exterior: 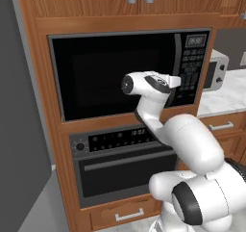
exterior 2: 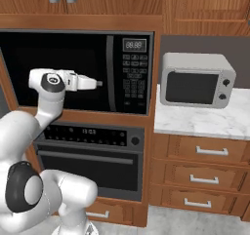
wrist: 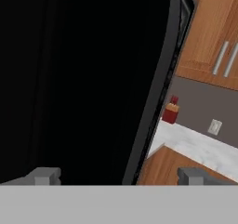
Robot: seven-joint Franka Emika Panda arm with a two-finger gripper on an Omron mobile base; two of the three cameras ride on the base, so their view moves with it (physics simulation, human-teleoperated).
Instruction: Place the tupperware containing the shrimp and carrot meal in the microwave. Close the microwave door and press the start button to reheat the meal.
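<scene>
The microwave (exterior: 120, 74) sat built into the wooden cabinetry above the black oven (exterior: 127, 168), and the microwave door (exterior 2: 58, 68) was shut flat across it, its curved silver handle (exterior 2: 111, 73) just left of the keypad (exterior 2: 134, 78). The hand (exterior 2: 100, 83) hovered close in front of the door's dark glass, near that handle, with its fingers (wrist: 44, 175) spread wide and nothing between them. To the right, a small white-silver appliance (exterior 2: 195, 80) stood on the marble bench (exterior 2: 205, 122), with a red bottle (wrist: 170, 110) further back.
</scene>
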